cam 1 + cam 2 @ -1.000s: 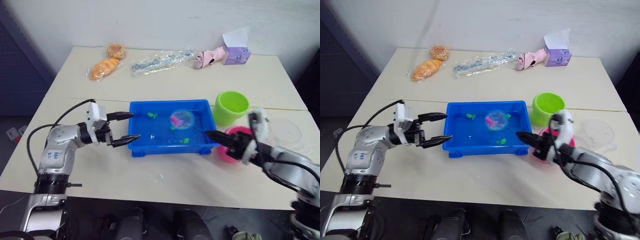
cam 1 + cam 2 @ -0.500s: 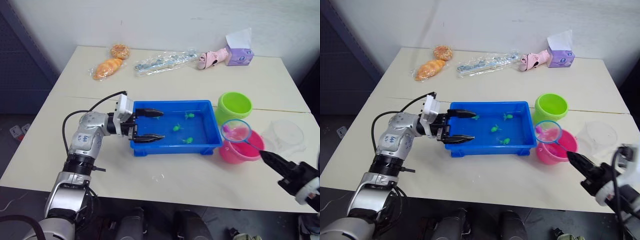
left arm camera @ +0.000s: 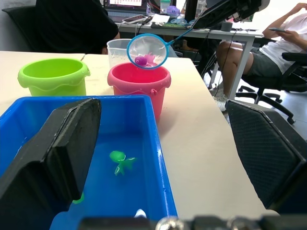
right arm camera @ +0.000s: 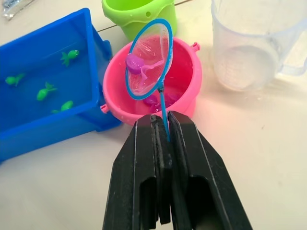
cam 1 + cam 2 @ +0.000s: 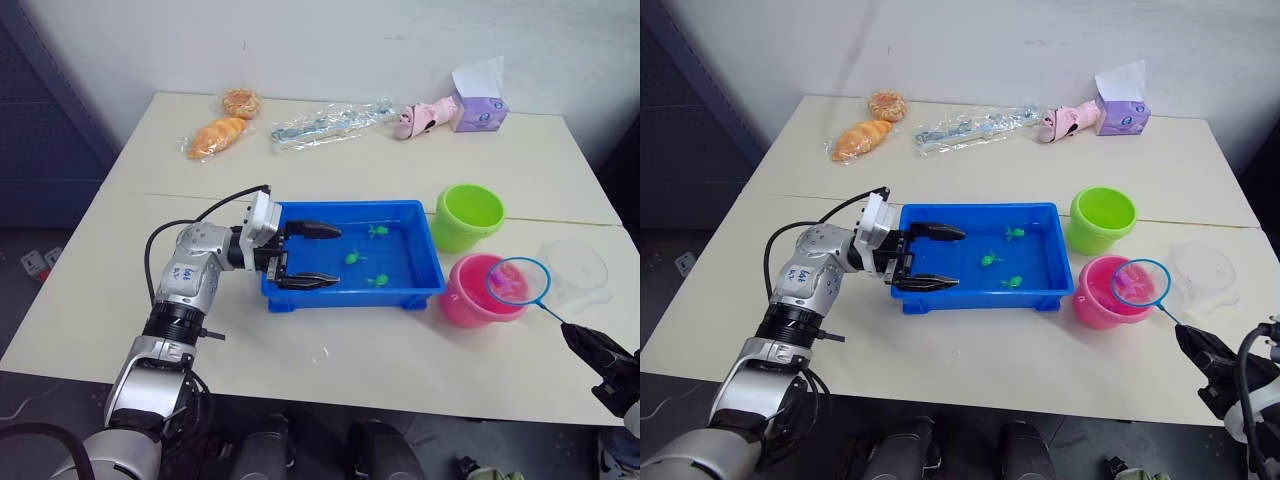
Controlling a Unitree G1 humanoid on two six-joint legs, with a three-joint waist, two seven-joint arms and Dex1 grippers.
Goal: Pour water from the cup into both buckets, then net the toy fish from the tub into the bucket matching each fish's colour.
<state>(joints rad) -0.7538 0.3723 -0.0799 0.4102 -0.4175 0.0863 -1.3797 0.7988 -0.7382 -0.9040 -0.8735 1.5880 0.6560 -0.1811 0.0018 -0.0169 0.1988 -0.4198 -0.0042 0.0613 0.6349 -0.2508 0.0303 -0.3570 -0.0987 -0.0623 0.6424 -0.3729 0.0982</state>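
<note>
The blue tub [image 5: 350, 298] holds four green toy fish [image 5: 352, 256] in water. My left gripper [image 5: 325, 256] stands open at the tub's left end, one finger along the far side and one along the near rim. My right gripper [image 4: 160, 120] is shut on the thin handle of the net [image 5: 519, 281]. The blue hoop hangs over the pink bucket [image 5: 470, 300] with a pink fish [image 4: 135, 63] in its mesh. More pink fish [image 4: 151, 100] lie inside that bucket. The green bucket [image 5: 468, 215] stands just behind it, and the clear cup [image 5: 575, 270] to its right.
Along the table's back edge lie bagged bread [image 5: 215, 135], a clear plastic pack [image 5: 325, 123], a pink toy [image 5: 418, 118] and a purple tissue box [image 5: 478, 100]. A person [image 3: 283, 38] sits beyond the table in the left wrist view.
The net has come up out of the tub with a pink fish and travelled right to hang over the pink bucket. My left gripper has reached further along the tub's left end.
</note>
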